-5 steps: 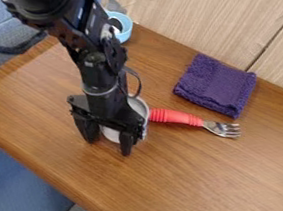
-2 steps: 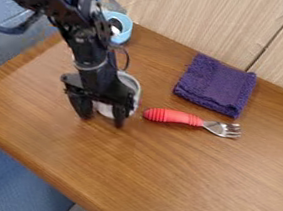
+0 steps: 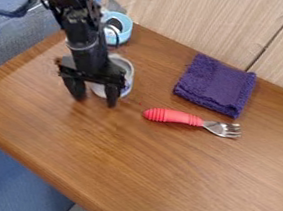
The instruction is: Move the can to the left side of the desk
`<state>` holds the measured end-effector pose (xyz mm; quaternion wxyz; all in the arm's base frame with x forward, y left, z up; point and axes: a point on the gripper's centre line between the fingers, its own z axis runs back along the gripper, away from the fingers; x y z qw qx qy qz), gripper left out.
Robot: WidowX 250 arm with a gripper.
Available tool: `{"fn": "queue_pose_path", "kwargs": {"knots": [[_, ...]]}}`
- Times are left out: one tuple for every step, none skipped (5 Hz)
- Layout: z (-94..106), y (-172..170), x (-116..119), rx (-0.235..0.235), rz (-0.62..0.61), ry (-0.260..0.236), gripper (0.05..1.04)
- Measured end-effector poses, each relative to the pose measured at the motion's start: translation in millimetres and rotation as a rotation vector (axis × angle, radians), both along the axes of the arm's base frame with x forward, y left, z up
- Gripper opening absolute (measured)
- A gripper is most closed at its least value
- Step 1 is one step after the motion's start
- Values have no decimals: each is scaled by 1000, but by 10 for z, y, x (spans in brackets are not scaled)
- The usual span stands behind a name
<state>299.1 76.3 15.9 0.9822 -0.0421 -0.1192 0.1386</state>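
Wooden worktop [image 3: 187, 175], running across view. Pale panelled wall [image 3: 186, 13] along far edge. Blue seating [image 3: 0, 161] beyond worktop's left side. Black arm [image 3: 83, 25] slants in from upper left. Purple cloth [image 3: 215, 86], folded, lying near wall. Claw [image 3: 92, 98] low over left part of worktop, fingers apart around pale can [image 3: 128, 71], holding it. Can left of fork and cloth, partly hidden by claw. Fork [image 3: 173, 116] with red handle toward can, metal tines pointing right. Light-blue round container [image 3: 123, 38] behind can, at worktop's far left corner.
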Motion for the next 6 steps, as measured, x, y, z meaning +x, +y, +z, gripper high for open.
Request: {"fn": "queue_pose_path", "kwargs": {"knots": [[16, 20, 111, -5, -22, 0, 1001], [104, 37, 233, 1, -40, -31, 1000], [119, 5, 253, -21, -41, -39, 1000], [163, -25, 194, -18, -57, -32, 1000], [363, -100, 103, -9, -87, -65, 1000], [543, -162, -34, -2, -116, -93, 1000]]}}
